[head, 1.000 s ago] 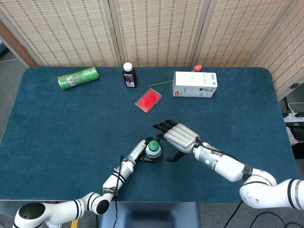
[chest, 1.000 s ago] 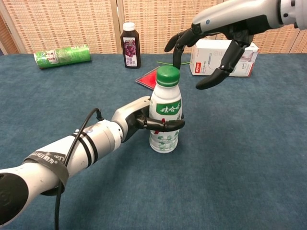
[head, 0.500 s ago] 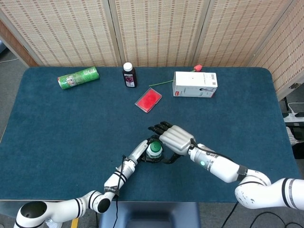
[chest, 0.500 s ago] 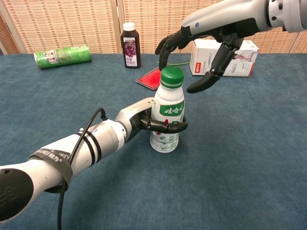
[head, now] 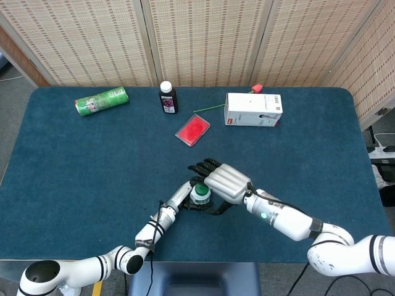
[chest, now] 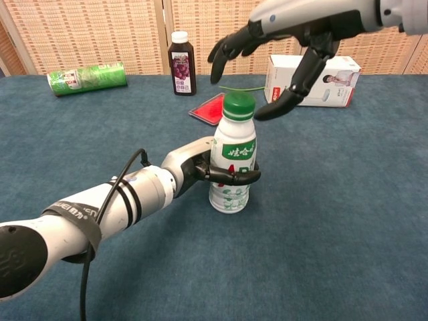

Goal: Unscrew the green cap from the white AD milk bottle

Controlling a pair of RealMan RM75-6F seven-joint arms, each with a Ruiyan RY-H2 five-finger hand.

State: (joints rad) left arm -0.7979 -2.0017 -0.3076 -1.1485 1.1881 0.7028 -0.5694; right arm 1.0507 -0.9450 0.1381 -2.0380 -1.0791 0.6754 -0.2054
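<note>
Far left on my table [head: 74,160]: a green can [head: 101,101] on its side. Right of it, a dark juice bottle [head: 167,97], upright, white cap. Nearer, a flat red packet [head: 192,129]. Far right: a white carton [head: 253,110] lying flat, a red-tipped green stem [head: 213,108] just behind.

Bright, even indoor light; soft faint shadows, sharp focus, no glare, slight wide-angle stretch.
</note>
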